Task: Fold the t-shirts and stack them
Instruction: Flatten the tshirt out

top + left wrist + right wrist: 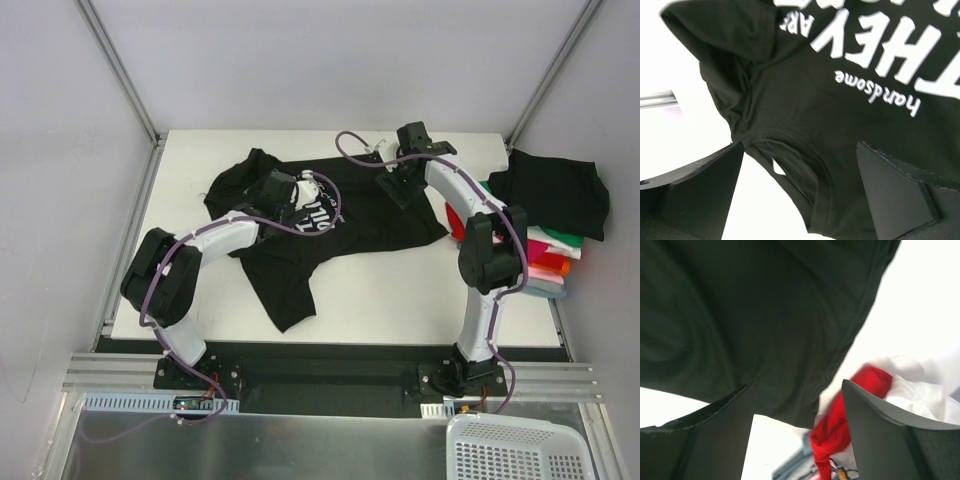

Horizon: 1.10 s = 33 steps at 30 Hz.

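Your left claw hangs released over the black t-shirt mid-frame; your right claw, also released, hovers at its right edge.

My left arm reaches from its near-left base toward the far middle, elbow jutting left. My left gripper tilts downward, jaws spread wide. My right arm rises from the near-right base, bends, and stretches far-left. My right gripper has its jaws parted.

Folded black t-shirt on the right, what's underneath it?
Folded black cloth t-shirt tops a stack of folded t-shirts; green, white, pink, orange and blue-grey edges peek out. Their covered parts are hidden.
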Available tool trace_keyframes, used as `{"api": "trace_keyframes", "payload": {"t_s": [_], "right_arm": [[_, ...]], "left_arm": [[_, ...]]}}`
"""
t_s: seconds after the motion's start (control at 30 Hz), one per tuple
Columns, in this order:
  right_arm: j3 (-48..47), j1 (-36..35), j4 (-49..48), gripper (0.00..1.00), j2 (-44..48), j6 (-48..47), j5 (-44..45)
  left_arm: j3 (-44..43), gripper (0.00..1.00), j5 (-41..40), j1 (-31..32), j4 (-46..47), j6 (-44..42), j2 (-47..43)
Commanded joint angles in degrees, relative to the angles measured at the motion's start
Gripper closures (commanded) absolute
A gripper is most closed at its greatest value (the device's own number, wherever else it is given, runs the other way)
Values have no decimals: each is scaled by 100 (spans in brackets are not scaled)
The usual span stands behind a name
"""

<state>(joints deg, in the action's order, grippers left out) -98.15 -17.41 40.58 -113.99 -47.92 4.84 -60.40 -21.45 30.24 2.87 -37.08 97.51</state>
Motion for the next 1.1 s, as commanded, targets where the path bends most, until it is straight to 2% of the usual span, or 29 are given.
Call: {"api": "trace_keyframes", "payload": {"t_s": [0.0, 0.33, 1.07], "right_arm": [[-573, -113, 864, 28, -184, 520, -712], [-828, -228, 1171, 28, -685, 837, -880], [-987, -228, 1488, 27, -1125, 890, -1178]], "left_arm": [[-401, 4, 141, -150, -234, -10, 153], [-833, 3, 660, -554, -999, 271, 382], [-1105, 4, 1231, -651, -1930, 702, 1112]]}}
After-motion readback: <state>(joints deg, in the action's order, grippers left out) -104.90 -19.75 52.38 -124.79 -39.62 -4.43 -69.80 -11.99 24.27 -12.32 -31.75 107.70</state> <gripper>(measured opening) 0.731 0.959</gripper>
